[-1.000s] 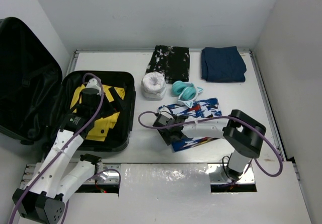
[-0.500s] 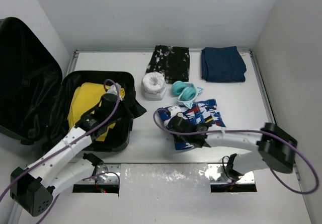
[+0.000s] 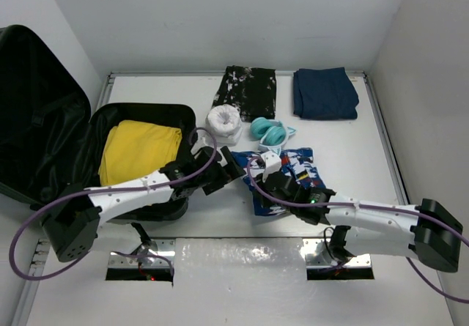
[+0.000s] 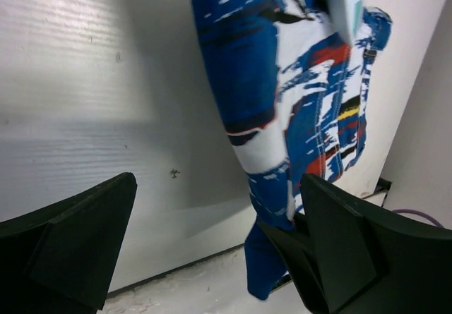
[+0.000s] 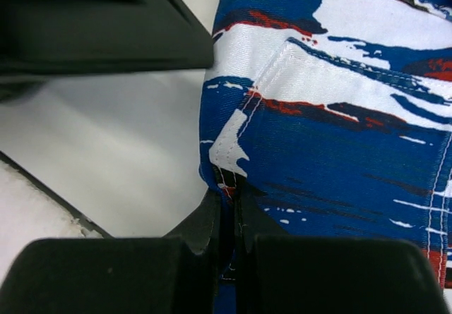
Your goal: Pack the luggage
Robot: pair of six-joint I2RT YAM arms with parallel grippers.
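White ribbed board forms the table (image 3: 352, 143), framed by a thin metal rail at its back and sides and closed in by plain pale walls (image 3: 220, 18) on three sides. At the table's left end the luggage (image 3: 44, 121) lies open, its black-lined lid leaning up against the left wall and a folded yellow garment (image 3: 139, 150) in the lower shell. Along the back lie a black-and-white patterned fold (image 3: 248, 91) and a navy fold (image 3: 325, 93); nearer are a white roll (image 3: 223, 124) and teal headphones (image 3: 267, 131). In the middle of the table lies a blue, white and red printed cloth (image 3: 297, 166). The right fingers (image 5: 227, 215) are pinched tight on this cloth's stitched edge. The left fingers (image 3: 227, 171) are spread wide, holding nothing, just beside the cloth's left side, above bare table
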